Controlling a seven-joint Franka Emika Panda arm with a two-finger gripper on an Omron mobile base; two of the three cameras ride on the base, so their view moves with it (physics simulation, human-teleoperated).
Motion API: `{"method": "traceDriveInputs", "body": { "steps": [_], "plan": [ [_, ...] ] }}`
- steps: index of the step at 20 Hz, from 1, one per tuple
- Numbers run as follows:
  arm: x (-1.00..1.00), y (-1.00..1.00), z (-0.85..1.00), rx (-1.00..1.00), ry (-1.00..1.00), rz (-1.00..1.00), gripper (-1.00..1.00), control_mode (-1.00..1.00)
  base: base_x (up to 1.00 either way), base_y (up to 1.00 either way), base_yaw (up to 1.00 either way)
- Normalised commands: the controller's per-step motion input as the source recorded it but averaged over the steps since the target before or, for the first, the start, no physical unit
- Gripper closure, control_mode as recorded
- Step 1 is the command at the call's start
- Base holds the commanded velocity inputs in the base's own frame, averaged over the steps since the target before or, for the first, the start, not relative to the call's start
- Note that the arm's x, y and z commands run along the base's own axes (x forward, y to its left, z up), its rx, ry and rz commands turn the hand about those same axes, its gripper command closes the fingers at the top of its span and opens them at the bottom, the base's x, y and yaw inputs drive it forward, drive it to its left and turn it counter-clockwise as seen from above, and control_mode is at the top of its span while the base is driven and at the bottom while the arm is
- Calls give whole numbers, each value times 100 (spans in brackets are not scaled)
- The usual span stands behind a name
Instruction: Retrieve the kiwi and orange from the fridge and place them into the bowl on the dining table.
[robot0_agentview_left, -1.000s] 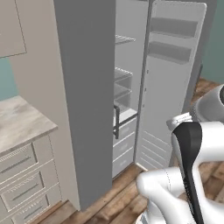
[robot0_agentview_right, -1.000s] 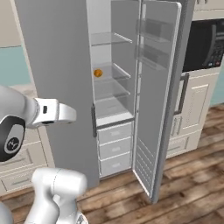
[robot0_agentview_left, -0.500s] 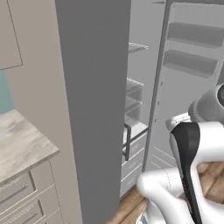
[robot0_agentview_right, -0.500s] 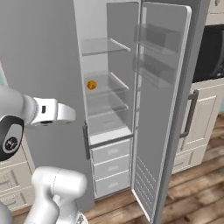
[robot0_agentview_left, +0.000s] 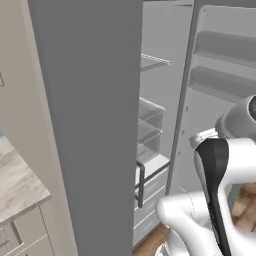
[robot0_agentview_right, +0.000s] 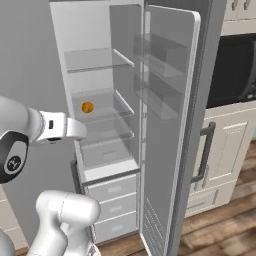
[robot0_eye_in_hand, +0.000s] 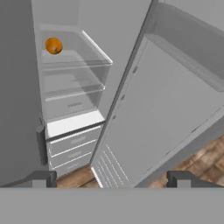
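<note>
Right base view, fridge (robot0_agentview_right: 125, 125) nearer, orange (robot0_agentview_right: 87, 107) lower

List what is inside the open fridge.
Inside the fridge the orange sits on a middle glass shelf, with drawers below. No kiwi shows; the closed left door hides that side.

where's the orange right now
The orange sits on a glass shelf inside the open fridge, near the back left; in the hand view it is upper left.
</note>
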Motion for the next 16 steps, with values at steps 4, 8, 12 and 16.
{"method": "traceDriveInputs", "body": {
  "steps": [4, 8, 12, 16],
  "plan": [
    [0, 0, 0, 0, 0, 0, -100, 100, 34, -5, 17],
    [0, 0, 0, 0, 0, 0, -100, 100, 43, 0, 20],
    [0, 0, 0, 0, 0, 0, -100, 100, 49, -1, 22],
    [0, 0, 0, 0, 0, 0, -100, 100, 44, -11, 25]
  ]
}}
